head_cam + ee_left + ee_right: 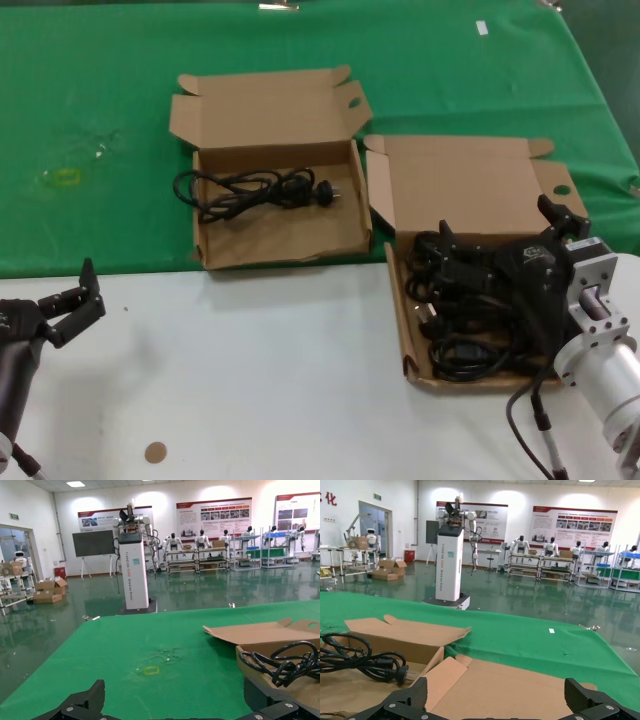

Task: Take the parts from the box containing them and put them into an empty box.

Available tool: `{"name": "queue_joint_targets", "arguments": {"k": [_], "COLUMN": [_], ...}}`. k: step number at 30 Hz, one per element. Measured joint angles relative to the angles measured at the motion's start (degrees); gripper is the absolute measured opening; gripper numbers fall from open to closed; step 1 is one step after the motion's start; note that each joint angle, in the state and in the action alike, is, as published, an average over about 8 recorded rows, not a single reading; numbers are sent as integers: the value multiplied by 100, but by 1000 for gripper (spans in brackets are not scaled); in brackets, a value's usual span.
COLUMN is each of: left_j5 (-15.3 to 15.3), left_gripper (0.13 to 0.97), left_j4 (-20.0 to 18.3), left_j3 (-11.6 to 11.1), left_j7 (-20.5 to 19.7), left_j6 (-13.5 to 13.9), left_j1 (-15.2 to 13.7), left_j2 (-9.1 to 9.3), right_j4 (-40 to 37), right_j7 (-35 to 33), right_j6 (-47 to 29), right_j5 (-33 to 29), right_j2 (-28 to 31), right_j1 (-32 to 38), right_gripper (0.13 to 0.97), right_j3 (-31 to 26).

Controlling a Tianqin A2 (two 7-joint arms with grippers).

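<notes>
Several black power cables (462, 322) lie piled in the shallow cardboard box (397, 300) at the right, its plain lid panel (460, 185) lying open behind. My right gripper (497, 221) hovers open just above that pile, holding nothing; in its wrist view the right gripper (497, 696) looks over the lid panel (520, 682). The deeper box (290, 238) at centre left holds one coiled cable (260, 189), which also shows as the cable (367, 661) and cable (286, 664). My left gripper (68, 292) waits open and empty at the near left, well clear of both boxes.
The right box straddles the line where the green cloth (120, 100) meets the white tabletop (250, 380). A yellow mark (65, 178) sits on the cloth at far left. A small brown round spot (154, 452) lies near the front edge.
</notes>
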Motion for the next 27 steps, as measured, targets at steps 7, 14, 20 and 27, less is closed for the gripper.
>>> {"name": "queue_joint_targets", "arguments": {"k": [7,14,20,27], "left_j5": [0,0,0,0], "left_gripper": [966,966,966,966], "left_j4": [0,0,0,0], "left_j3": [0,0,0,0], "left_j7": [0,0,0,0], "left_j6": [0,0,0,0], "left_j1": [0,0,0,0], "left_j2": [0,0,0,0], "right_j4": [0,0,0,0], "right_j7": [0,0,0,0], "right_j6": [0,0,0,0], "right_j5": [0,0,0,0], "right_j2": [0,0,0,0], "right_j1": [0,0,0,0], "right_gripper": [966,966,966,966], "right_j3": [0,0,0,0]}}
